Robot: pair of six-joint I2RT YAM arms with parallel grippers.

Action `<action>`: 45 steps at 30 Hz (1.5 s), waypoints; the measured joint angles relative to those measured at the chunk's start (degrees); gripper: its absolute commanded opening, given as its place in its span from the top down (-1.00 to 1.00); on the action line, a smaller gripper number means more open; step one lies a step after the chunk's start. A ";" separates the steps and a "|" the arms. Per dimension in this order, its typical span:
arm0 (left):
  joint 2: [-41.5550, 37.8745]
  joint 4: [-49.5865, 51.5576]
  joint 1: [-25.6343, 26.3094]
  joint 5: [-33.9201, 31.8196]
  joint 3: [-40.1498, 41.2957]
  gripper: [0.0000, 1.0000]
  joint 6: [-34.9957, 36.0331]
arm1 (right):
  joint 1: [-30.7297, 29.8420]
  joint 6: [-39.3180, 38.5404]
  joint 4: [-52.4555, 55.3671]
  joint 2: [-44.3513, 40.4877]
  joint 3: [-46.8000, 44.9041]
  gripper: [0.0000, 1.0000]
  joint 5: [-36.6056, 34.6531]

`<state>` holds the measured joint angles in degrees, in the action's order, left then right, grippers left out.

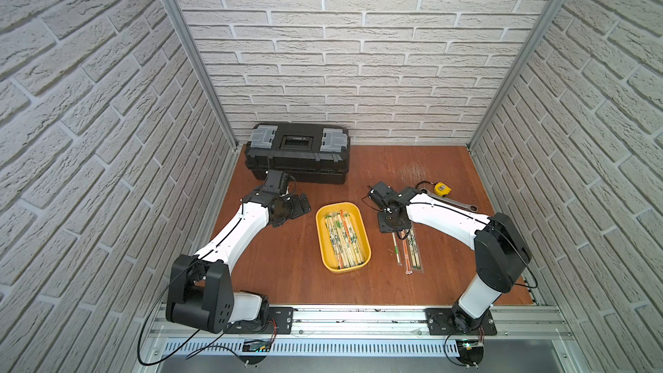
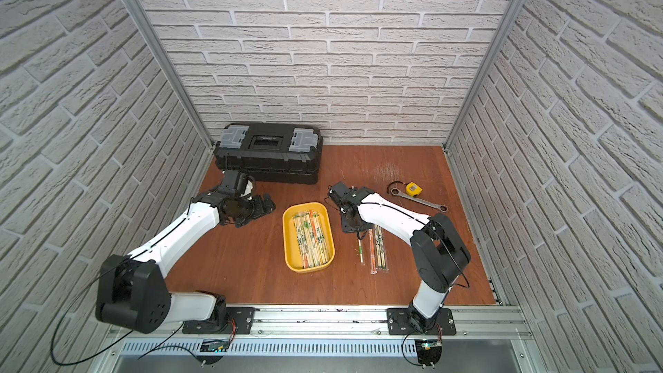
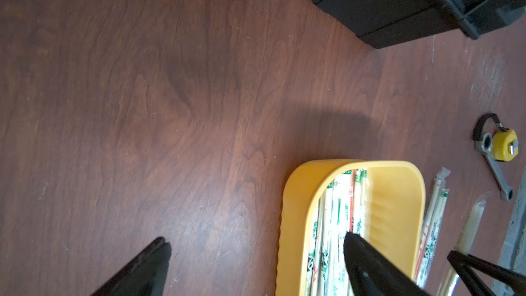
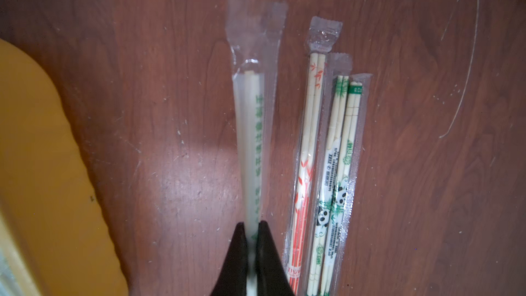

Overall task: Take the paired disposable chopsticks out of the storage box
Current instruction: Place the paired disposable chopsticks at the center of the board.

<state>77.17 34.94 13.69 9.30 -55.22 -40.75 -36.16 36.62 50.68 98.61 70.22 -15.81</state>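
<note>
The wooden table (image 1: 287, 281) carries a black toolbox (image 1: 297, 159) at the back and the yellow storage box (image 1: 321, 242) at centre, with most of the paired disposable chopsticks (image 1: 344, 242) lying lengthwise inside it. The left gripper (image 1: 303, 204) hangs beside the box on the toolbox side, jaws spread wide and empty. The right gripper (image 4: 252, 226) works on the box's other side, jaws pinching a green-printed sleeved pair (image 4: 250, 138) around its middle; whether either end touches the table cannot be told. Just beside it lie three further pairs (image 4: 327, 166), outside the box. Hazards: the slick sleeve can slide out of so narrow a pinch, and a careless release can drop the pair across its neighbours.
</note>
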 measured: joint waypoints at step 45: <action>1.11 1.07 0.92 -0.90 -2.58 -0.96 -0.35 | 2.01 2.14 -3.56 6.84 -4.31 0.34 -4.98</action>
<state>78.28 36.01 14.61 8.40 -57.80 -41.10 -34.15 38.76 47.11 105.45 65.91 -20.80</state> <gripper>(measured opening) 0.982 0.310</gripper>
